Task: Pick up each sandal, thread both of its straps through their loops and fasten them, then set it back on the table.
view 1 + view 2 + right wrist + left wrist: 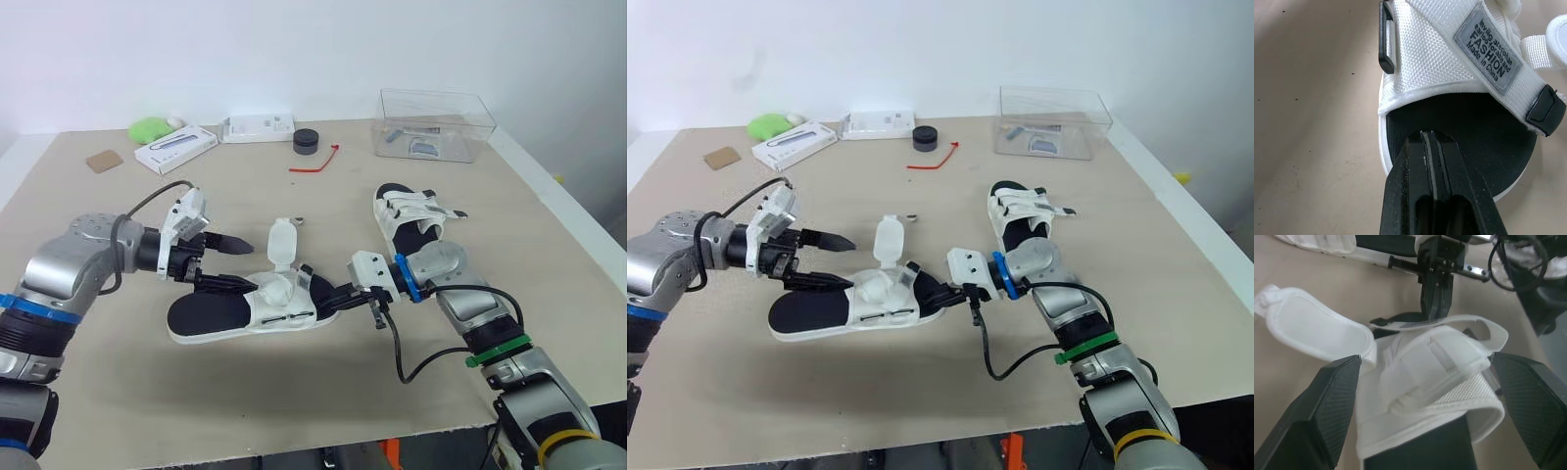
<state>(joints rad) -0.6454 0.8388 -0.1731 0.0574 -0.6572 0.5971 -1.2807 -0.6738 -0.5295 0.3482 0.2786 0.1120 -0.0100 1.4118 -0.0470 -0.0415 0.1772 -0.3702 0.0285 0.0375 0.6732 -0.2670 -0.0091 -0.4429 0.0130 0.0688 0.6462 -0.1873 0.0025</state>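
A white sandal with a black footbed [245, 308] lies flat on the table in front of me. One strap flap [281, 243] stands up unfastened; the other strap [1440, 362] lies folded across the upper. My left gripper [235, 264] is open, with its fingers in the air close to the sandal's strap section near the heel. My right gripper [328, 294] is shut, its tips [1430, 134] resting on the black footbed at the toe end. A second white sandal [407, 220] lies further back on the right, behind my right arm.
A clear plastic box [436, 122] stands at the back right. Along the back are a black round object [307, 141], a red tie [315, 162], two white boxes [176, 149] [258, 127], a green item [149, 129] and a brown card [103, 161].
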